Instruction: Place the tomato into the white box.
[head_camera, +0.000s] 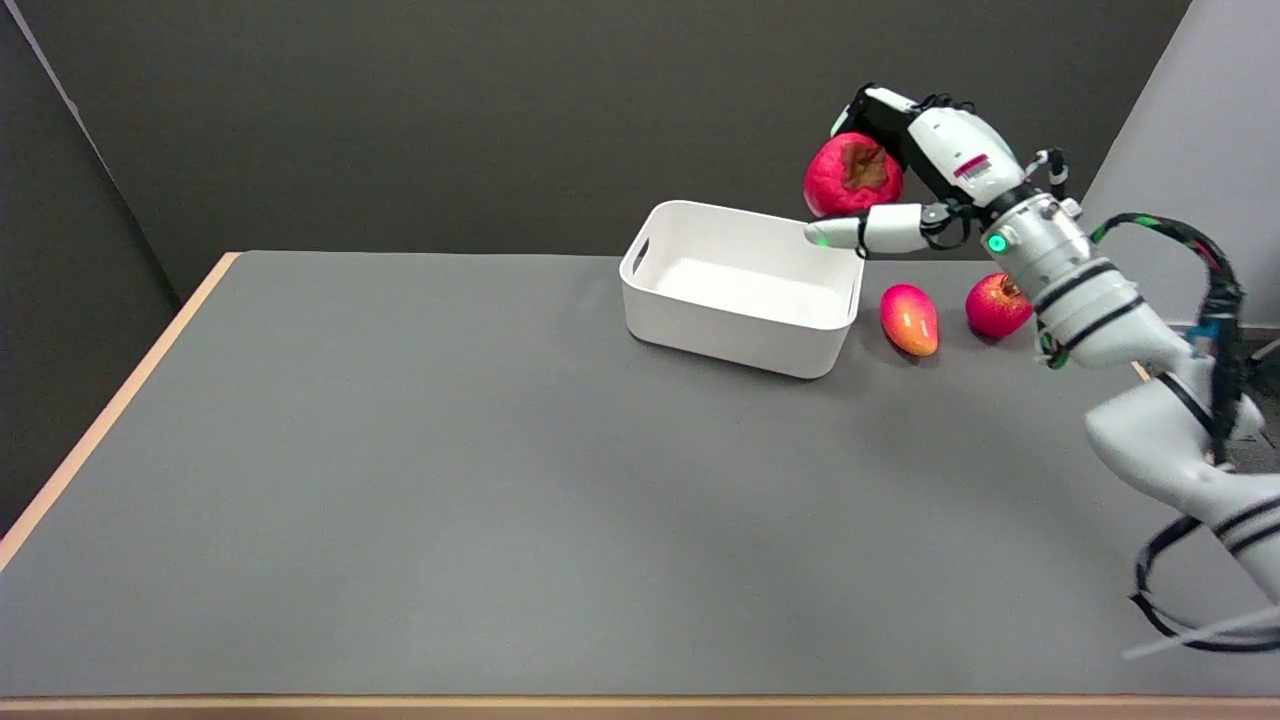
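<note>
My right hand holds a red tomato with a brown stem patch, lifted in the air above the far right corner of the white box. The thumb juts out to the left under the tomato and the other fingers wrap over its top. The box stands on the grey table at the back right, with nothing inside it and a handle slot in its left end.
A red-orange mango and a red apple lie on the table just right of the box. The right arm reaches in from the lower right, with cables hanging beside it. The table's wooden edge runs along the left.
</note>
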